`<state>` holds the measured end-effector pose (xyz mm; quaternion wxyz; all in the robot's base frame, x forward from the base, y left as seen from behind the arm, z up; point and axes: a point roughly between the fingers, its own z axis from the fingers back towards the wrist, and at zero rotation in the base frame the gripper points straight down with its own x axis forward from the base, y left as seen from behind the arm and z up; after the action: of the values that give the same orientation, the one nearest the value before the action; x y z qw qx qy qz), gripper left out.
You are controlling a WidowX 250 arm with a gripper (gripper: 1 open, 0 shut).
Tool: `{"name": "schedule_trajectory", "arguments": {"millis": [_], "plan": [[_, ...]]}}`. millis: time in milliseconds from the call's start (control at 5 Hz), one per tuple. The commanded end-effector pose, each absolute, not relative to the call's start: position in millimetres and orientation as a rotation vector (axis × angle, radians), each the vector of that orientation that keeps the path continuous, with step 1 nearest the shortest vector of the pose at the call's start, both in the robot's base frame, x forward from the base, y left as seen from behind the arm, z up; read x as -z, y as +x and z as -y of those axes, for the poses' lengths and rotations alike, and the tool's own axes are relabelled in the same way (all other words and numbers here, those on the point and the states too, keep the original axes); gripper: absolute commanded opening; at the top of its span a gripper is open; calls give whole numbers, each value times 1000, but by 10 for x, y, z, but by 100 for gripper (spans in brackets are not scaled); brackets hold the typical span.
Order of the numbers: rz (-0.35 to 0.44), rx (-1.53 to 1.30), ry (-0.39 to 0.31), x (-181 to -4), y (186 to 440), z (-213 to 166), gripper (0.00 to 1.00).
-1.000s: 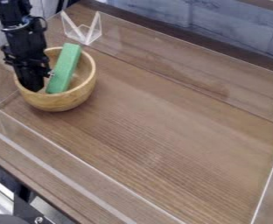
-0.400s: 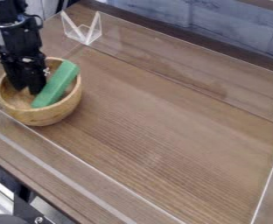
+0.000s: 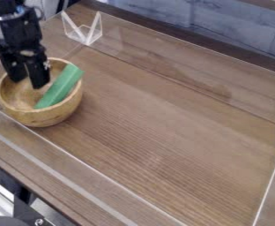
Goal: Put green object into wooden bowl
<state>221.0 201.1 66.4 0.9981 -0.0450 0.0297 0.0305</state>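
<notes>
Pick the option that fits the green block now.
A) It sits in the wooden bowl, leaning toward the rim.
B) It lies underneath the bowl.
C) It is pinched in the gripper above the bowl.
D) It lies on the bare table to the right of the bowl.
A: the green block rests inside the wooden bowl at a slant, its upper end by the rim.

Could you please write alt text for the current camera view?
A green block lies inside a round wooden bowl at the left of a brown wooden table. A dark robot pincer, blurred, is over the bowl's left part, beside the block.
</notes>
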Motion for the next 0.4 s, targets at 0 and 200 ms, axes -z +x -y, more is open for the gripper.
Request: {"name": "schedule_trajectory", "arguments": {"millis": [0, 200], "plan": [[37, -11, -37, -1080, 2317, -1924, 100], [57, 24, -40, -1255, 2364, -1747, 100]]}}
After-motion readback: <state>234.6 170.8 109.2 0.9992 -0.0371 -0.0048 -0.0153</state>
